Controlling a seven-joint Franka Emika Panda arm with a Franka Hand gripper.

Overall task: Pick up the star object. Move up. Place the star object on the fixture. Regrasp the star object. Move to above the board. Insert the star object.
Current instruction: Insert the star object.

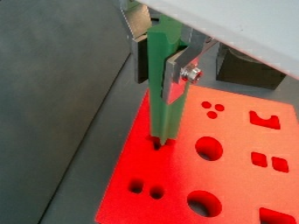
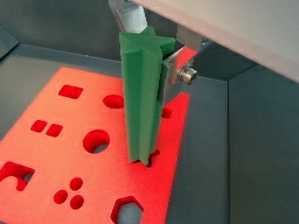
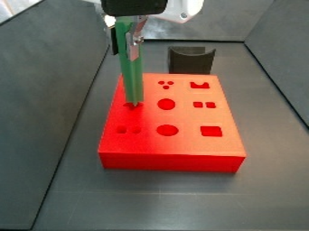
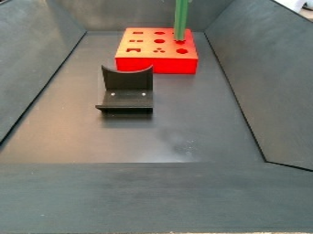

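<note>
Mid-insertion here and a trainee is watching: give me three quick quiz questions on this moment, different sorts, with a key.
1. True or false: the star object stands upright with its lower end at the board.
2. Multiple choice: the gripper is
A) open above the fixture
B) shut on the star object, over the board
C) open beside the board
3. Fill in: the fixture stands on the floor, apart from the board, and holds ____.

Key
1. True. The lower end meets a cutout near the board's edge; how deep it sits cannot be told.
2. B. The jaws grip the upper part of the rod.
3. Nothing.
</note>
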